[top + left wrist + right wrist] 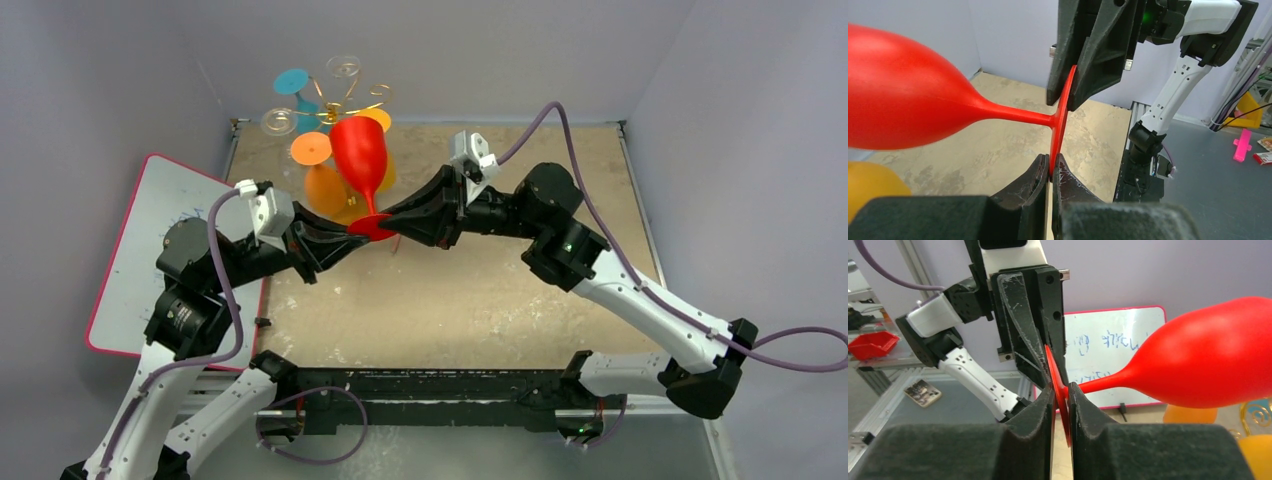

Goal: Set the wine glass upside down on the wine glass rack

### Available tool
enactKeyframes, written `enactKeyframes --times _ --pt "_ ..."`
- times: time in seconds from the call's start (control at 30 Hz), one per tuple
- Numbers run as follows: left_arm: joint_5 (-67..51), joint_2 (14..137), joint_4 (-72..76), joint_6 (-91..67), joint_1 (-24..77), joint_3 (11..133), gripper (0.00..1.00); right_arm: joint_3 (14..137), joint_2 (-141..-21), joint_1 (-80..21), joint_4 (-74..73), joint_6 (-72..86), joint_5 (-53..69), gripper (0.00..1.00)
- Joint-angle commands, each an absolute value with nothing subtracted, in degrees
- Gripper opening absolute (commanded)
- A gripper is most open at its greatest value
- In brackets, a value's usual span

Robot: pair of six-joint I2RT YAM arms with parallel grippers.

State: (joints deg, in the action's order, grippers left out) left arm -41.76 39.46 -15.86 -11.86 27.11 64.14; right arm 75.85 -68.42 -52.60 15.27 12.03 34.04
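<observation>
The red, opaque, smooth-walled wine glass (360, 150) is held in the air above the sandy-topped bench (450, 290), lying nearly level, its bowl pointed at the gold wire wine glass rack (350, 106) at the far edge; other coloured and clear glasses are already hung there. The round foot is pinched at its rim by the left gripper (352, 232), closed tight. The opposite rim is flanked by the right gripper (392, 228), drawn narrow, with a gap still left beside the disc. The glass is judged light and stiff, probably plastic, so breakage is a small worry; the glossy thin foot is judged slippery and apt to pivot in a rim pinch. The foot is best held, so that the stem is left free for a scroll arm. Blue handwriting is seen on the red-framed whiteboard (190, 215) but cannot be read; no brand is visible.
</observation>
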Motion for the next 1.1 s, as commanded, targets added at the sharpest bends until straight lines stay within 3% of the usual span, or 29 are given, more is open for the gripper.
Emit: enactKeyframes --times 0.0,0.03,0.13,0.3,0.4,0.53,0.67,0.73,1.07 --pt "-42.0 39.4 -13.5 -12.6 27.2 66.0 0.0 79.4 -68.9 -53.0 13.9 10.8 34.6 0.06" --pt "-42.0 39.4 -14.2 -12.2 27.2 66.0 0.0 78.9 -68.5 -53.0 14.4 11.1 34.2 0.0" --pt "-40.5 38.8 -16.3 -10.0 27.2 65.7 0.01 77.8 -67.4 -53.0 15.2 12.4 32.8 0.0" --pt "-35.0 37.8 -20.1 -6.5 27.2 66.2 0.44 77.6 -65.2 -52.9 13.5 15.0 26.6 0.0" --pt "-32.4 37.4 -22.9 -4.3 27.2 66.2 0.59 78.5 -64.4 -52.9 9.8 14.9 19.0 0.0" --pt "-27.8 37.4 -24.2 -5.7 27.2 65.9 0.68 80.5 -64.7 -52.0 6.6 14.3 11.0 0.0" --pt "-21.9 36.8 -25.2 -8.4 27.2 64.9 0.96 81.8 -66.4 -47.8 7.2 16.0 9.0 0.0" --pt "-18.8 36.2 -25.7 -8.8 27.2 63.8 1.0 83.0 -67.9 -43.6 7.6 18.1 11.1 0.0" --pt "-7.4 35.6 -28.2 -14.3 27.2 60.1 1.0 92.6 -81.1 -33.3 12.5 27.1 13.4 0.0"
